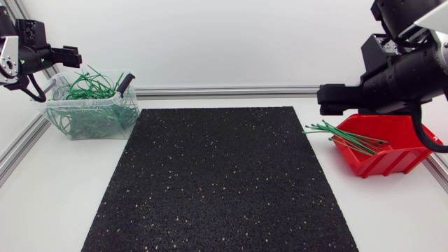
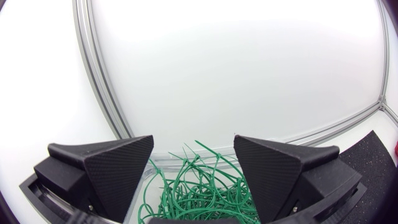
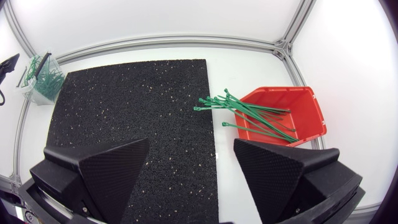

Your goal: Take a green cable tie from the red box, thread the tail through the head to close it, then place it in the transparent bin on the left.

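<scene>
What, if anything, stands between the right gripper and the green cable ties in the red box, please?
Nothing visible does. The right gripper hangs open above the table, and the green cable ties lie uncovered in the red box, their ends poking over its rim toward the black mat.

This is a robotics lab work cell, not a home or shop: a plain white desk [image 1: 56,210] edged with bare aluminium profile rails [image 1: 224,91], with a left arm [image 1: 21,56] and a right arm [image 1: 406,70] coming in from its sides. A black speckled rubber mat [image 1: 217,175] covers the middle. Green cable ties [image 1: 346,136] are kept in a red box [image 1: 392,157] and a transparent bin [image 1: 91,115], as in bench trials.
</scene>
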Motion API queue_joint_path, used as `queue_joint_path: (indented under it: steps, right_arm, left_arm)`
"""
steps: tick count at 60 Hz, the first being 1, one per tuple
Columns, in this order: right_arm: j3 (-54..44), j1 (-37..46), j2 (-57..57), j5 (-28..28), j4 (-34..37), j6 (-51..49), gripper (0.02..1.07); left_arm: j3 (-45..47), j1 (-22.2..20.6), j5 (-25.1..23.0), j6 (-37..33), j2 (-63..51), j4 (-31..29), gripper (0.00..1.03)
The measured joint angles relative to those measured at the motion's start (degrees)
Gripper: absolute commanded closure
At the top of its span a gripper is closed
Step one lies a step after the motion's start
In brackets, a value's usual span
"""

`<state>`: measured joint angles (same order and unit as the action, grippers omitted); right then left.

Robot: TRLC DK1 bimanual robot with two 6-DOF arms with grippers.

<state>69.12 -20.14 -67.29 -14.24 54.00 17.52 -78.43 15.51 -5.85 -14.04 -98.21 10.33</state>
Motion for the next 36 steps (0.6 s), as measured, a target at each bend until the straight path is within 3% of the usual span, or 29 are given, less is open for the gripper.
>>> queue_joint_path:
  steps: [18, 36]
  right_arm:
    - [-1.03, 2.64, 2.64, -0.26, -3.82, -1.79, 0.08]
    - [-10.38, 11.17, 10.1, -1.75, -18.56, -10.34, 0.07]
  left_arm:
    - [1.77, 0.61, 0.17, -0.04, 3.76, -3.91, 0.03]
    - [12.74, -0.28, 0.17, -0.13, 17.27, -3.63, 0.03]
